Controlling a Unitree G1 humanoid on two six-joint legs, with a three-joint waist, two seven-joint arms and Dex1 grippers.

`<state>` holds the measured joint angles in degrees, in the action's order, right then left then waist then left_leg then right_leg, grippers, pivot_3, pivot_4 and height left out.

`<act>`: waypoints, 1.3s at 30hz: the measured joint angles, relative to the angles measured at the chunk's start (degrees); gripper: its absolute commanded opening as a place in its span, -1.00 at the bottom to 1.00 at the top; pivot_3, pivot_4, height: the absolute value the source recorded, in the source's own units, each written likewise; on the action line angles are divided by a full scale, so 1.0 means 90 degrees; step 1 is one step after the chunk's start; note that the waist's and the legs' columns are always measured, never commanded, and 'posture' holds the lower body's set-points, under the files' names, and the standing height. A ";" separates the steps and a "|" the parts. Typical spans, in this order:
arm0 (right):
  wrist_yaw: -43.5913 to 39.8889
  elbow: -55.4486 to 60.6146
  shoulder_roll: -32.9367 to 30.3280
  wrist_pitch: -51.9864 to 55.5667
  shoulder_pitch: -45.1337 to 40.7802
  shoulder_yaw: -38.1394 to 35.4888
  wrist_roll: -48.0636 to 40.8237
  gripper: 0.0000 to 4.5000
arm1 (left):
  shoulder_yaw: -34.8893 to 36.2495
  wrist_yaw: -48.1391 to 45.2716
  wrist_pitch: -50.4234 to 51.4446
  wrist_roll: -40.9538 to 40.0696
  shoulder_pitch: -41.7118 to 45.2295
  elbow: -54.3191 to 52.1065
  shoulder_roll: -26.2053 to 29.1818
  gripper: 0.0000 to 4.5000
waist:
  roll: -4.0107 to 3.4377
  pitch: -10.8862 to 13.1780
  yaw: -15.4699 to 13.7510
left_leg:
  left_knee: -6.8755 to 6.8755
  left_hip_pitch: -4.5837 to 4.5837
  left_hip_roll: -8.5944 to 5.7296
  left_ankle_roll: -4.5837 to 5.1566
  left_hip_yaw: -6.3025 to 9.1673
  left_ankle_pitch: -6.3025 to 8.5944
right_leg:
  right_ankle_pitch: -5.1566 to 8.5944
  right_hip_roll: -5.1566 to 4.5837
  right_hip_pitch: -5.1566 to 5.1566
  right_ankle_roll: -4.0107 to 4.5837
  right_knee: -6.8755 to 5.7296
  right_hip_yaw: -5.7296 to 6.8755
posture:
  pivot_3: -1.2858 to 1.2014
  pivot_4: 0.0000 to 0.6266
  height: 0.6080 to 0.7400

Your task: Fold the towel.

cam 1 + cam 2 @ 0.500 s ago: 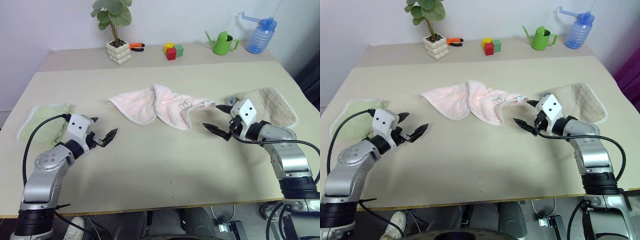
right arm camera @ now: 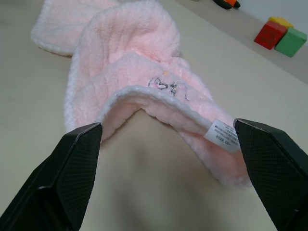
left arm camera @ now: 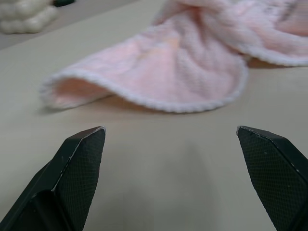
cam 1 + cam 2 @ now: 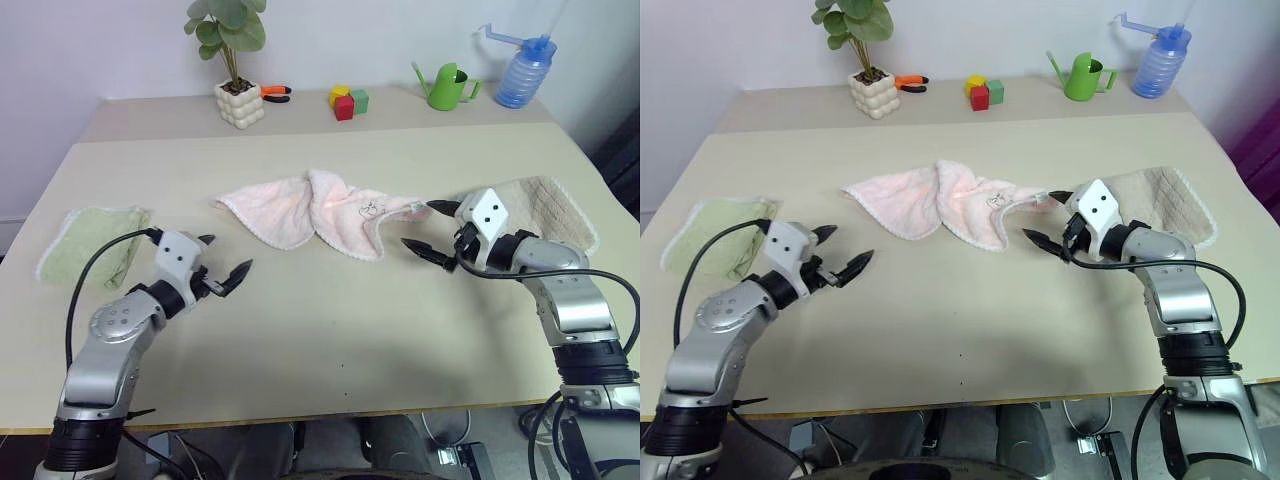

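Grippers come first, nearest you: your left gripper (image 4: 222, 276) hangs low over the bare table (image 4: 330, 340) with its two black fingers spread wide and nothing between them, pointing toward the towel's left lobe but well short of it. Your right gripper (image 4: 428, 231) is spread just as wide and empty, and it sits much closer in, just beside the towel's right end, where the small white tag (image 2: 221, 134) and the dark embroidered mark (image 2: 166, 85) lie right ahead of its fingers. Beyond both, the pink towel (image 4: 315, 210) lies in the middle of the table, not flat but bunched and twisted, with a rounded flap out to the left and a rolled, doubled-over mass to the right. Nothing is folded yet, so you appear to be at the approach, before any grasp. The next move likely calls for you to bring each gripper onto an outer edge or corner, pinch the white-trimmed hem rather than the thick middle, and pull the cloth open before any fold. Flanking it, the green towel (image 4: 92, 245) lies out to the left and the beige towel (image 4: 548, 210) just behind your right gripper; leave both alone. Farthest back stand a potted plant (image 4: 235, 70), coloured blocks (image 4: 346, 101), a green watering can (image 4: 446, 86) and a blue bottle (image 4: 521, 72).
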<state>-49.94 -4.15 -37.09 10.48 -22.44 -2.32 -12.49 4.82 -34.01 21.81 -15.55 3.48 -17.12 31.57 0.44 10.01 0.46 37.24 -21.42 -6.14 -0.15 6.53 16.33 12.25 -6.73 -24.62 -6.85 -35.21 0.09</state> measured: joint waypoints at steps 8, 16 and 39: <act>0.0357 0.0716 0.0242 0.0200 0.0490 0.0160 0.0001 0.98 | -0.1650 -0.0596 -0.0263 0.0961 0.1104 0.0471 0.0148 1.00 | 0.0000 0.0000 -0.0036 | 0.0001 -0.0001 -0.0002 0.0000 0.0001 0.0000 | 0.0000 0.0001 0.0000 0.0000 -0.0001 0.0001 | 0.03 -0.52 0.88; 0.0689 0.1393 0.0245 0.0491 0.1107 0.0005 -0.0017 0.98 | -0.2017 -0.0313 -0.0533 0.1691 0.2217 0.2039 -0.0369 1.00 | -0.0001 0.0000 -0.0149 | 0.0012 -0.0002 -0.0004 -0.0001 0.0002 -0.0001 | -0.0001 0.0003 0.0003 -0.0002 -0.0003 0.0002 | 0.03 -0.52 0.88; 0.0910 0.2096 0.0232 0.0728 0.1367 0.0086 0.0015 1.00 | -0.1882 0.0447 -0.1278 0.2085 0.2499 0.3189 -0.0896 -0.98 | 0.0000 -0.0003 -0.0107 | 0.0015 0.0003 0.0000 -0.0003 0.0002 -0.0003 | -0.0002 0.0006 0.0004 -0.0004 -0.0008 0.0002 | 0.03 -0.52 0.88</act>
<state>-41.75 14.72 -35.00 17.03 -10.14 -1.55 -12.35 -12.11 -29.99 10.31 3.21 25.97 11.58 23.50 0.44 9.98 -0.51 37.38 -21.39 -6.15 -0.17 6.55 16.30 12.24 -6.68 -24.59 -6.89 -35.28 0.11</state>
